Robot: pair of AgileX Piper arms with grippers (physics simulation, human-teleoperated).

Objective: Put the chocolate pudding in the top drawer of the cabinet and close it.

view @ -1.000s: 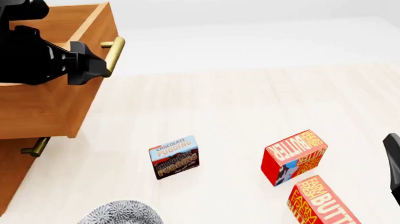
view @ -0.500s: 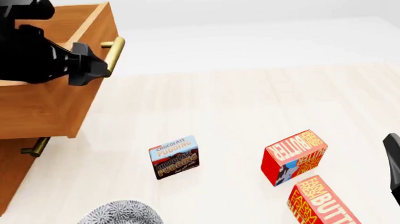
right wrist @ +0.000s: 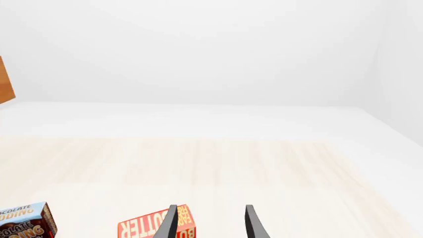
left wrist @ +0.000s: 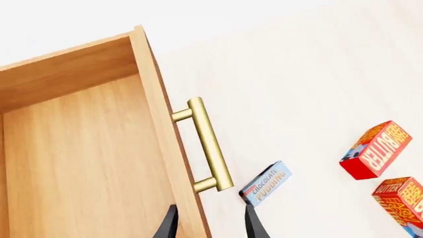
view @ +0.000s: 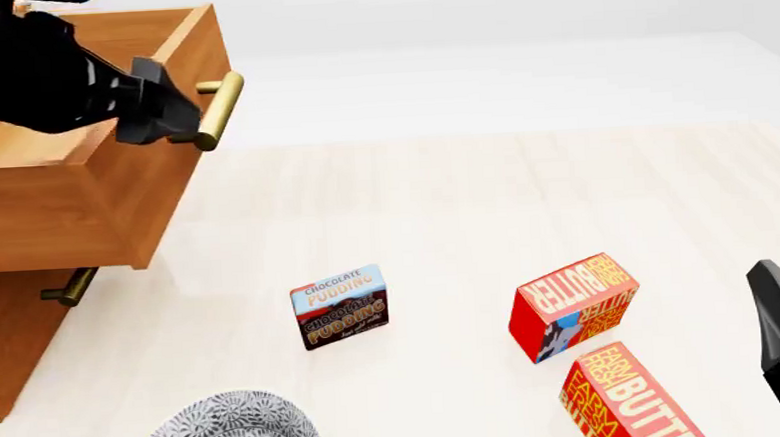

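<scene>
Reaching over the pulled-out top drawer (view: 89, 209) of the cabinet (view: 3, 349), the left gripper (view: 157, 106) hovers at the drawer's front edge, just beside the brass handle (view: 220, 110); its fingers (left wrist: 254, 223) stand parted, straddling the front panel and grasping nothing. Low at the table's near right edge, the right gripper (right wrist: 210, 223) points forward, fingers likewise apart and empty. On the table (view: 497, 213), the chocolate pudding (view: 340, 306) stands upright, well apart from both grippers, left of two butter boxes (view: 573, 307).
</scene>
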